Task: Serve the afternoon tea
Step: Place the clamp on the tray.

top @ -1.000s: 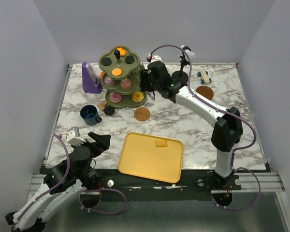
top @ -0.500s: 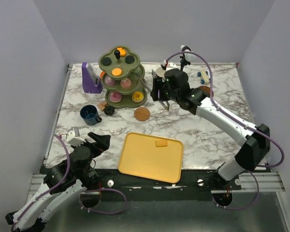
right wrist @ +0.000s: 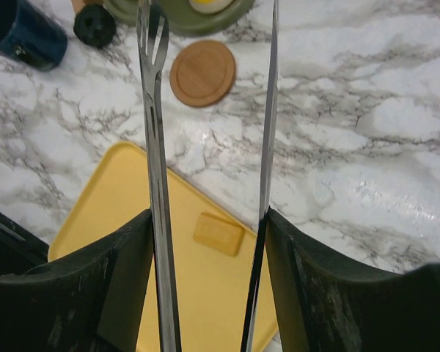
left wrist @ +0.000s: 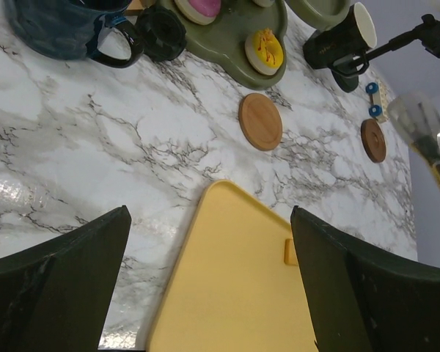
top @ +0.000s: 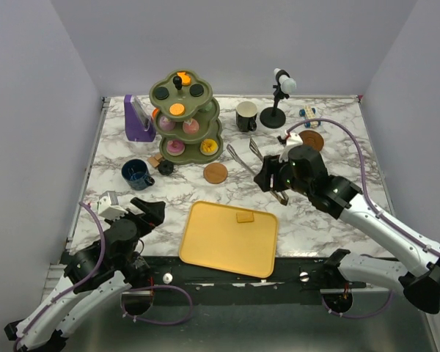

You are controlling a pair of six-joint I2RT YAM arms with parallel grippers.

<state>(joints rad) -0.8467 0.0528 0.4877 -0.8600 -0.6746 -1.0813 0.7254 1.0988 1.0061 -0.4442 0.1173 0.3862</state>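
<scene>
The right gripper is clamped on tongs, whose arms are sprung apart, between the stand and the tray, where one biscuit lies. The left gripper hangs empty with its jaws wide apart. The step looks like bringing the tongs to the tray.

A biscuit lies on the tray, a coaster behind the tray, the tiered stand behind that.

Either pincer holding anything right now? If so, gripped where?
The right pincer holds the metal tongs, its fingers pressing on the outside of both arms, back from the tips, which project forward and stand apart. The left pincer is open and empty.
</scene>
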